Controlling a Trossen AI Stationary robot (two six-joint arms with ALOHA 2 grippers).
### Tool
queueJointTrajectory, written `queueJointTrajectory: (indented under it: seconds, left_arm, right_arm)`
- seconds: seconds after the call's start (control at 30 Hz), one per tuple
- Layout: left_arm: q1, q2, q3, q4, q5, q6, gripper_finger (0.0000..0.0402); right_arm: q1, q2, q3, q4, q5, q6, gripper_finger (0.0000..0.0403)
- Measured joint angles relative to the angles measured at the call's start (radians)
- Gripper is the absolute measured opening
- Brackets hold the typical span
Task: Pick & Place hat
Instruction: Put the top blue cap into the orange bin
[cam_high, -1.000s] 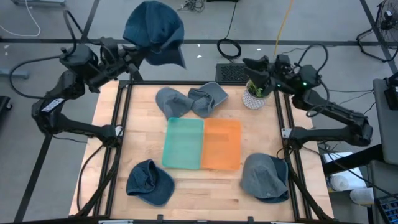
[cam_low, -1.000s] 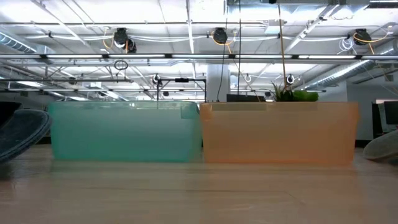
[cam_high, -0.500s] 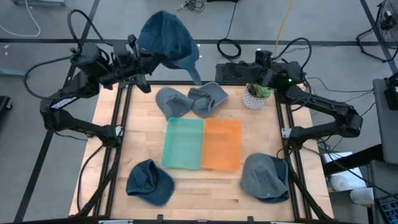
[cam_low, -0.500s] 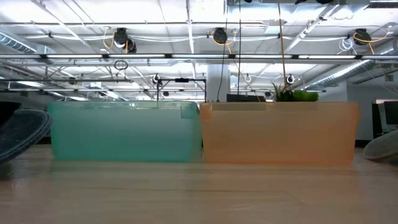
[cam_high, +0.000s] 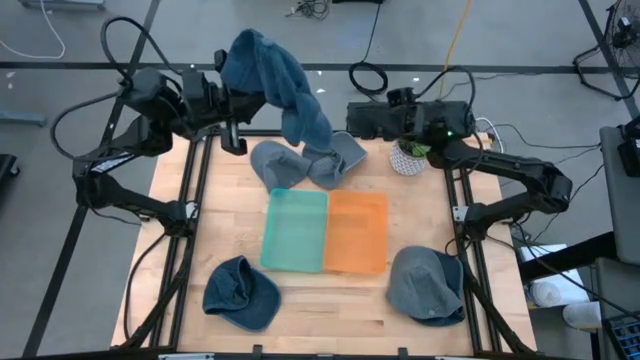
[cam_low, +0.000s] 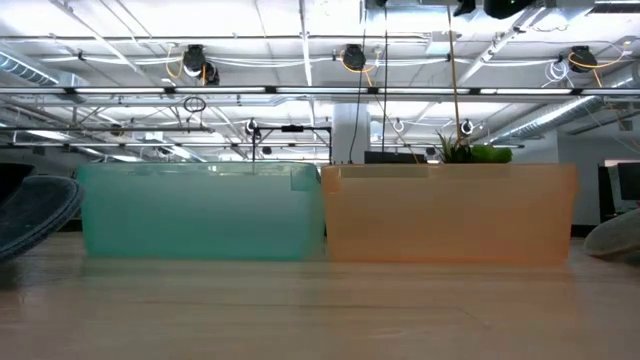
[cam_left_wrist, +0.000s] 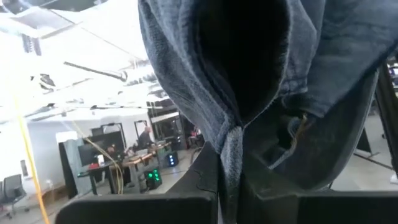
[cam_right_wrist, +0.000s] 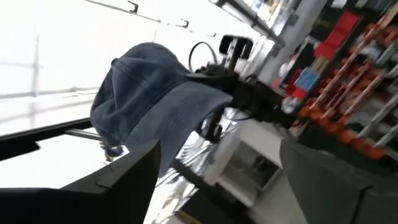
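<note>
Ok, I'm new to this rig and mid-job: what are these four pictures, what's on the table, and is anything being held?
You are looking at two dark robot arms at a wooden table. The overhead picture shows everything: the left gripper, at the table's far left corner, is shut on a blue denim hat that hangs in the air. The right gripper is open and empty, raised near the potted plant and facing the held hat.

On the table lie a green bin and an orange bin side by side, two hats behind them, a blue hat at the front left and a grey hat at the front right.

The level picture looks across the tabletop at both bins. The other two come from cameras on each wrist; both show the held hat.
</note>
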Motion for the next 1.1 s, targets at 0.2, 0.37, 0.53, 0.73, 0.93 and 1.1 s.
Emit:
queueJointTrajectory:
  seconds: [0.2, 0.37, 0.53, 0.73, 0.93, 1.1]
  left_arm:
    - [-0.017, 0.036, 0.0, 0.063, 0.009, 0.084, 0.0012]
    - [-0.021, 0.077, 0.0, 0.104, 0.071, 0.092, 0.0012]
    - [-0.021, 0.109, 0.0, 0.139, 0.119, 0.102, 0.0012]
    - [-0.02, 0.14, 0.0, 0.169, 0.133, 0.125, 0.0012]
    - [-0.02, 0.155, 0.0, 0.163, 0.1, 0.142, 0.0012]
    - [-0.02, 0.153, 0.0, 0.15, 0.057, 0.17, 0.0012]
  right_arm:
    - [0.044, 0.035, 0.003, 0.111, 0.004, 0.066, 0.0324]
    - [0.071, 0.062, 0.055, 0.111, -0.002, 0.065, 0.0324]
    - [0.086, 0.083, 0.117, 0.114, -0.033, 0.066, 0.0325]
    - [0.112, 0.087, 0.159, 0.121, -0.052, 0.085, 0.0325]
    - [0.144, 0.088, 0.162, 0.13, -0.053, 0.109, 0.0319]
    - [0.155, 0.088, 0.162, 0.134, -0.079, 0.118, 0.0288]
